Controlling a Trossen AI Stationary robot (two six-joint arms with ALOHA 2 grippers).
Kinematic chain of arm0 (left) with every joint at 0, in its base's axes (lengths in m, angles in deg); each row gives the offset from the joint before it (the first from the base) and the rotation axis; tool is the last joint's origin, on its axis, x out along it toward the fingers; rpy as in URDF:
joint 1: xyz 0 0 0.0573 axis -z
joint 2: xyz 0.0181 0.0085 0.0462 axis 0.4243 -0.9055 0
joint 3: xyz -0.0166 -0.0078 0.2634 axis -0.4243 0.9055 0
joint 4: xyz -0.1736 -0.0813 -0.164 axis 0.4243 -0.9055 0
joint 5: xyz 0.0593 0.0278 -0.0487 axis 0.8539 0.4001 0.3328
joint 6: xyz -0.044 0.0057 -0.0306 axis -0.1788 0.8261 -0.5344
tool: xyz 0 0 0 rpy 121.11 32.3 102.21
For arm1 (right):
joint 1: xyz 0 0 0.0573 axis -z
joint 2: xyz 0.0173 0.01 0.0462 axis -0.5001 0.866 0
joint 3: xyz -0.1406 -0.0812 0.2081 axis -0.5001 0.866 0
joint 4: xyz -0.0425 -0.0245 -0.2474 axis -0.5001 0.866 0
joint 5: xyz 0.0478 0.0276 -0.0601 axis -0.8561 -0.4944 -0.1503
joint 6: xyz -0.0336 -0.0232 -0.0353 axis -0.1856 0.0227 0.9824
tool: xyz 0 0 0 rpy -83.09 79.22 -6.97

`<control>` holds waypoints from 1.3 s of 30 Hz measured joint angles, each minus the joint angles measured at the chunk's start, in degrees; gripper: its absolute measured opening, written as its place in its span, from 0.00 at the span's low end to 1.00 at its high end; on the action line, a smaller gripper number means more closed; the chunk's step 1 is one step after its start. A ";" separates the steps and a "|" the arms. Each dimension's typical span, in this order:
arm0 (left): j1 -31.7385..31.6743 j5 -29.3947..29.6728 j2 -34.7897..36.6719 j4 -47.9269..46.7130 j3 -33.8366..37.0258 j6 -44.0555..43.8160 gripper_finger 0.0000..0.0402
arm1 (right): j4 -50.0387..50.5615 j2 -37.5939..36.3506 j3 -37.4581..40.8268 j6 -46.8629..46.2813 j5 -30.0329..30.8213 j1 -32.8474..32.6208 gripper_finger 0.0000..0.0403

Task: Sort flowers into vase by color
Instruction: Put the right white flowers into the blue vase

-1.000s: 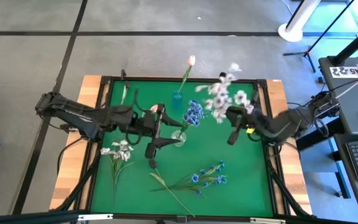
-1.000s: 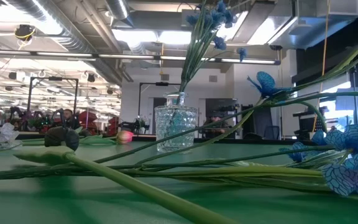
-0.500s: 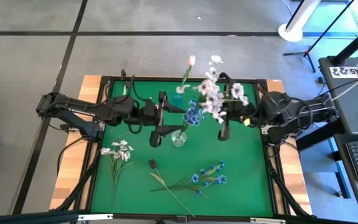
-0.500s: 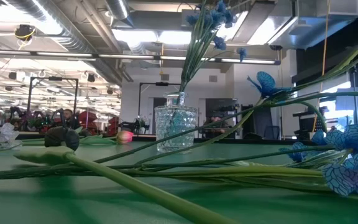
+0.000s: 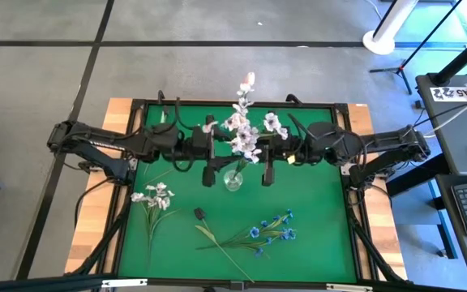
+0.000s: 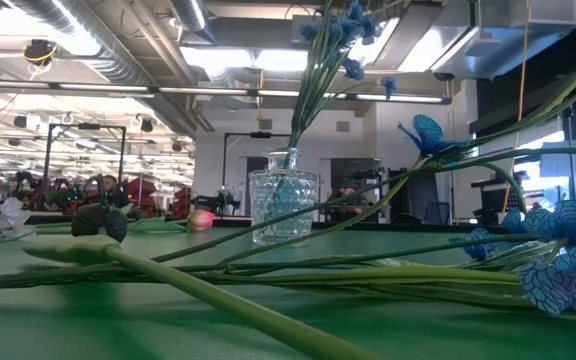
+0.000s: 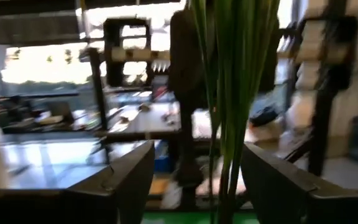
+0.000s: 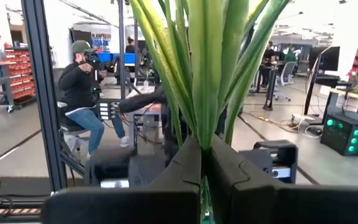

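White flowers [image 5: 246, 134] stood clamped by their stems in the right jaws [image 5: 267, 173], high above the vase's level. Left jaws [image 5: 208, 174] gaped wide, flanking the vase's green stems [image 7: 229, 93].

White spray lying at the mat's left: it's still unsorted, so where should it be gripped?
Take the white spray by its bare stem, below the blossoms, probably from straight above with jaws across it: it lies flat, its thin stem exposed.

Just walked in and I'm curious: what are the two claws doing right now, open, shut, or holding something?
Left gripper: open, fingers either side of the green stems, high above the glass vase's level.
Right gripper: shut on the white flower spray.
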 joint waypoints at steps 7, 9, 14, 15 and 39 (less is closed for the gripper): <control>2.91 8.66 0.09 -2.30 0.00 4.06 0.40 | 0.95 -0.02 0.00 -0.18 0.00 -0.02 0.01; 3.82 8.76 0.65 -3.09 0.00 4.93 0.38 | 1.58 -0.07 0.00 -0.25 0.00 -0.02 0.01; 5.62 10.87 2.80 -5.39 0.00 5.12 0.36 | 3.39 -0.07 0.00 -0.50 0.55 -0.04 0.01; 5.85 11.24 3.22 -5.69 0.00 5.13 0.37 | 3.29 -0.07 0.00 -0.87 0.55 -0.04 0.01; 2.89 6.67 3.74 -11.34 0.00 -1.10 0.27 | 0.22 -0.07 0.00 -1.26 -1.03 -0.04 0.01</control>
